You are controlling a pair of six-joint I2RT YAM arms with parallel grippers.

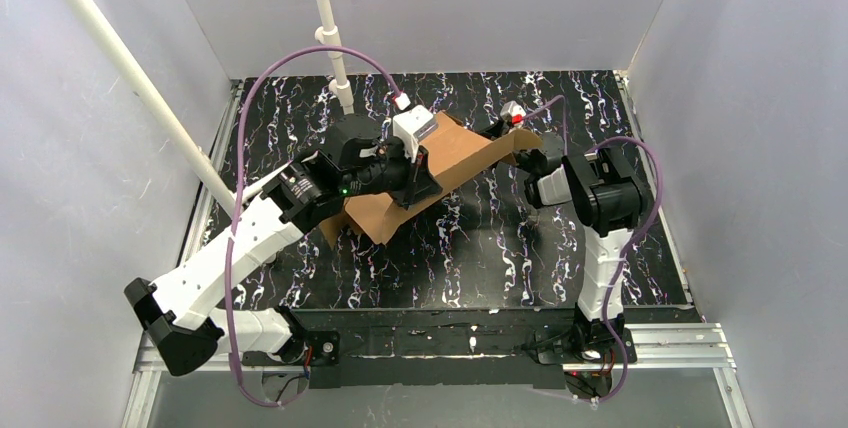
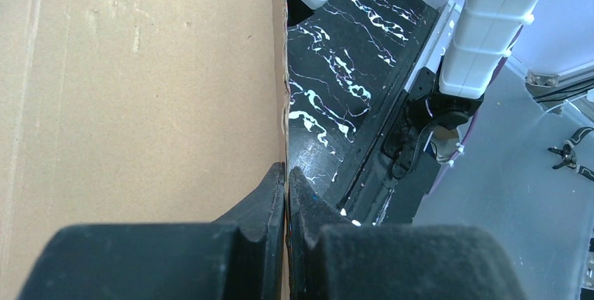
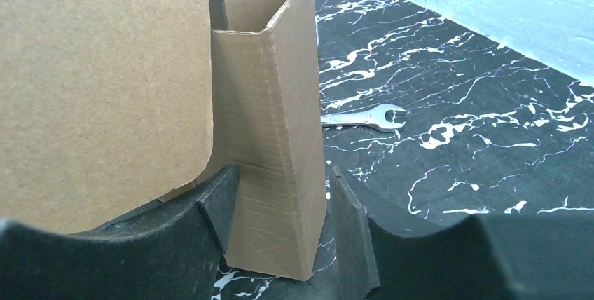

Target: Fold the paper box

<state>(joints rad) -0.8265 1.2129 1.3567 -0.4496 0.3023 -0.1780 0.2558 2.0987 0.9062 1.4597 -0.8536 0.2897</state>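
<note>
The paper box [image 1: 455,163] is a brown cardboard sheet held tilted above the black marbled table, between the two arms. My left gripper [image 1: 420,180] is shut on the box's edge; in the left wrist view its fingertips [image 2: 287,174] pinch the thin edge of the cardboard panel [image 2: 140,90]. My right gripper [image 1: 528,160] is at the box's right end. In the right wrist view its jaws stand open around a folded cardboard flap [image 3: 277,174], with the left finger [image 3: 217,205] touching it and a gap to the right finger [image 3: 347,223].
A silver wrench [image 3: 364,116] lies on the table beyond the flap. White pipes [image 1: 325,18] rise at the back and left. Grey walls enclose the table [image 1: 500,258].
</note>
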